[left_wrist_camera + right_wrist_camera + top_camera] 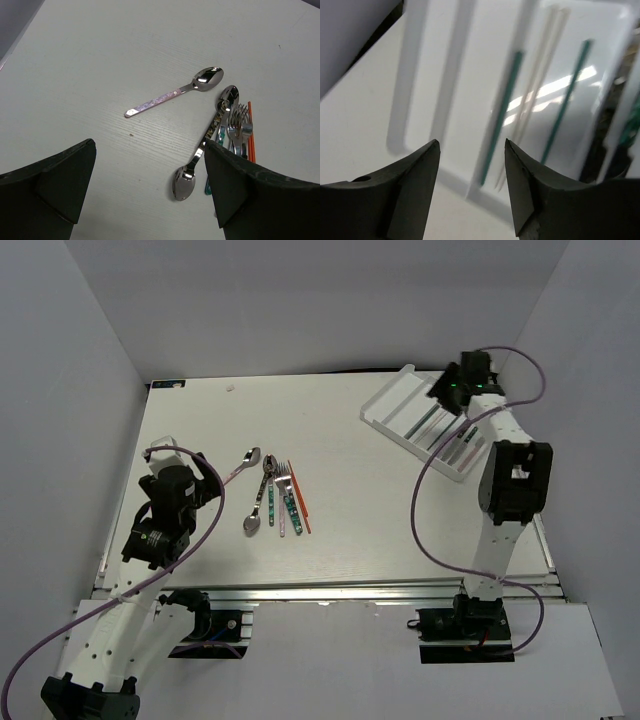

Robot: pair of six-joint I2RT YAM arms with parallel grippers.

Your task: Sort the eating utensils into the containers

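Top external view shows the white tray (392,400) lying askew in the upper right of the frame, with the right gripper (471,147) above it. In the right wrist view its jaws stand apart with nothing between them, and beneath them green chopsticks (502,110) and pale chopsticks (535,95) lie in the tray, though blur hides finer detail. The left gripper (149,150), at the left of the top view, is likewise spread and empty, hanging over bare table (100,60) short of the unsorted pieces. A pink-handled spoon (172,95) lies alone near the centre of the left wrist view. Just to its right a cluster of utensils (280,498) is packed tight: two spoons (217,120), forks (240,120) and an orange chopstick (251,132), touching or overlapping. That packing looks like the main hazard, since jaws closing there would probably catch two pieces or flick a neighbour away; the lone spoon seems the safer pick. Flat, slim metal on a smooth top may also slip out of a pinch. At the upper right, a low move by the right gripper could clip a wall and shove the tray.
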